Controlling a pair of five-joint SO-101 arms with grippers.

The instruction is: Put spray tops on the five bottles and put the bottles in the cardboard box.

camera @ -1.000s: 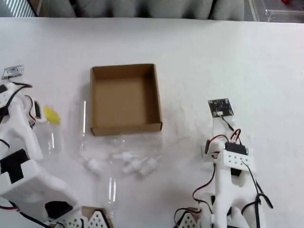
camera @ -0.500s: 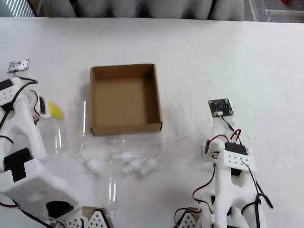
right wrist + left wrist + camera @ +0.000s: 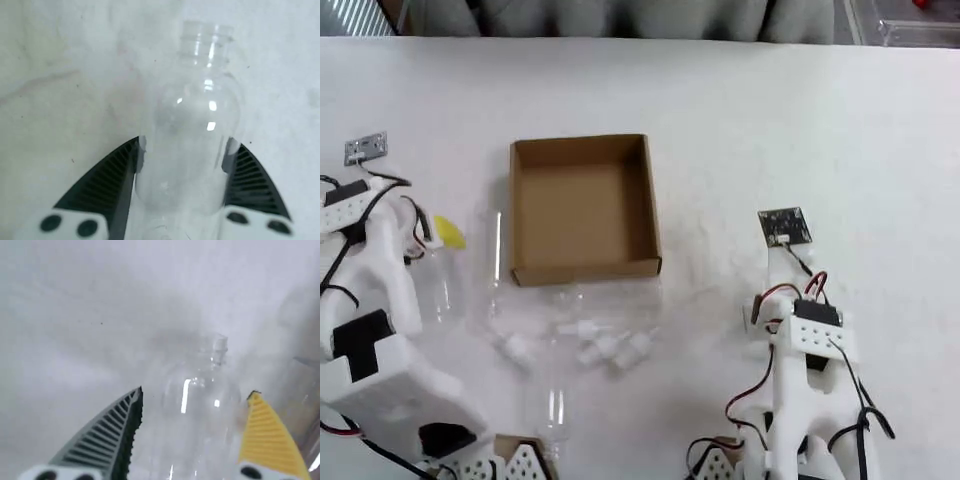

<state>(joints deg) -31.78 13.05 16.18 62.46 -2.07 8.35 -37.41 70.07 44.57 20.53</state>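
Right wrist view: holds bottle (image 3: 200, 100) mid-body in right gripper (image 3: 186, 145), jaws closed on it, near right. Straddles second bottle (image 3: 202, 367) left of box (image 3: 582, 272) with left gripper (image 3: 195, 391), jaws open. Probably light, slick, crushable; best gripped gently at body.

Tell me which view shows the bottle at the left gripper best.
Left wrist view: the clear bottle sits between the left gripper's open fingers, neck bare. The high view gives faint glints of it by the yellow finger. The right wrist view shows a second bottle in the right gripper.
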